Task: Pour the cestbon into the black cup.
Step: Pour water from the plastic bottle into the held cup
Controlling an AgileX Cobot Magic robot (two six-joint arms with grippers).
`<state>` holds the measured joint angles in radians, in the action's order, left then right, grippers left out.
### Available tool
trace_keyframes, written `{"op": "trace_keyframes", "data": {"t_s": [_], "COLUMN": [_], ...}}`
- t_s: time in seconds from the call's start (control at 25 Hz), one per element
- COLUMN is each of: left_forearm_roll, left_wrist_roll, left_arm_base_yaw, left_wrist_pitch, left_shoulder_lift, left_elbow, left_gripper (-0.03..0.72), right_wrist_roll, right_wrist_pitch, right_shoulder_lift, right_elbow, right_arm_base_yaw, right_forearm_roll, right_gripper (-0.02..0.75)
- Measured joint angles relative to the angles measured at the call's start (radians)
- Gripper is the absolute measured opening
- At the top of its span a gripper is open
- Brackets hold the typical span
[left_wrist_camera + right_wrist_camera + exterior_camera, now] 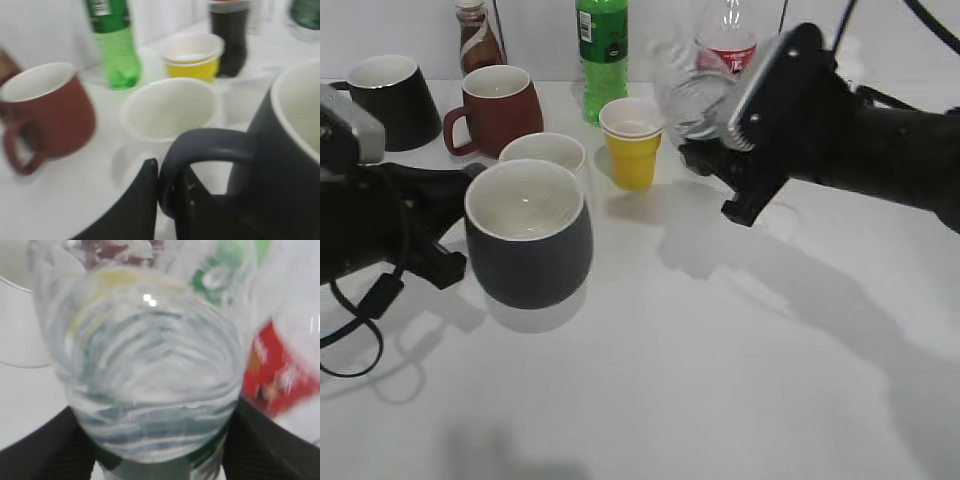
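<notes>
1. Two grippers engaged. Left gripper (165, 200) pinches the loop handle of the black cup (529, 240), near front-left of the table (720, 380), likely to steady it for pouring.
2. Right gripper (160, 450) clamps the cestbon (692, 95), lifted above the table, well apart from the cup (cap state unclear).
3. Bottle axis lies roughly toward the wrist camera, base facing it; blurred, exact tilt uncertain.
4. Yellow cup (633, 143) stands between.

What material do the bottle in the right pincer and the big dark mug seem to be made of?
The bottle: clear thin plastic, probably; ribbed walls that you see through, with shiny highlights. The dark mug: likely ceramic; matte charcoal outside, smooth white glaze inside, thick rim.
</notes>
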<state>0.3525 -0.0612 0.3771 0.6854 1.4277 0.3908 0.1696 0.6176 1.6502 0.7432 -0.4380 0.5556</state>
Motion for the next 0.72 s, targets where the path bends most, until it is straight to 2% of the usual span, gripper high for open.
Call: {"op": "trace_keyframes", "data": {"t_s": [0.12,0.32,0.56,0.72], "left_forearm_roll": [-0.005,-0.016,-0.013,-0.013], "left_wrist_roll": [-0.001,-0.003,-0.003,-0.004], "left_arm_base_yaw": [0.031,0.033,0.037,0.065], "left_wrist_pitch": [-0.009,-0.032,-0.052,-0.054], "left_shoulder_lift": [0.0,0.0,0.0,0.0], "left_elbow": [0.018,0.023,0.023,0.023], "left_gripper": [0.052,0.052,0.052,0.052], "right_wrist_roll": [0.108,0.302,0.581,0.686], "right_wrist_pitch": [-0.056,-0.088,-0.134,-0.143], "right_shoulder_lift": [-0.004,-0.004,-0.005,-0.005], "right_elbow": [0.038,0.063,0.088,0.114], "right_arm_base_yaw": [-0.053,-0.1,-0.101,-0.101], "right_forearm_roll": [0.008,0.0,-0.14,-0.196], "right_gripper": [0.477,0.477,0.477,0.477]}}
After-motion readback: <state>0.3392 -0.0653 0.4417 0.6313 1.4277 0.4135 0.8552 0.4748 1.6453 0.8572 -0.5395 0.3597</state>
